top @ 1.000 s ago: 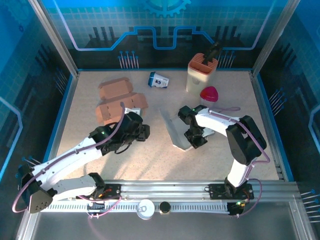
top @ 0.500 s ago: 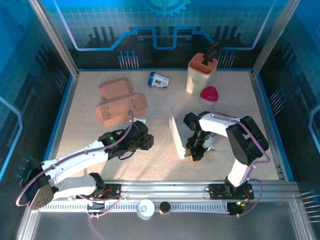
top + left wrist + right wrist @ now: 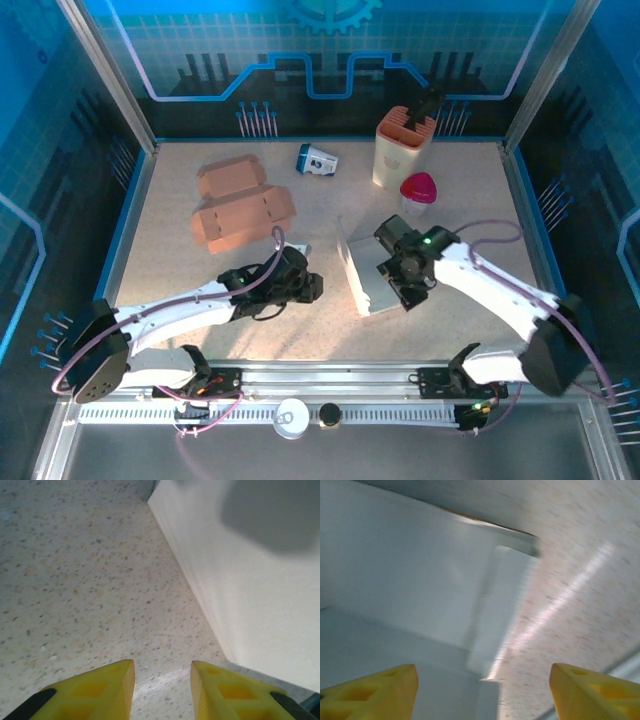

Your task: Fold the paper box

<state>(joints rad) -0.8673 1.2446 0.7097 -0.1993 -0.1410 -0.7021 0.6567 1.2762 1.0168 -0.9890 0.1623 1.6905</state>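
Starting at the near side, we see the left gripper (image 3: 162, 672) low over the counter (image 3: 160, 270), its yellow fingers (image 3: 100, 690) a little apart with nothing between them, just beside the raised wall of the white paper box (image 3: 358, 270). The box lies mid-counter, partly formed, one panel upright and the rest flat. Above its flat part hangs the right gripper (image 3: 483, 682), fingers spread wide and clamped on nothing. So neither arm holds the box, and that is our main worry: the upright panel can spring back or flop down along its crease. If the left gripper nudges that wall, we judge the light box may skid across the smooth counter instead of folding. If the right gripper closes off the crease, it may crumple a panel. Farther back, the brown cardboard boxes (image 3: 240, 205) and the pink-topped cup (image 3: 419, 190) stand well apart, though a hard shove could send the box toward the cup.
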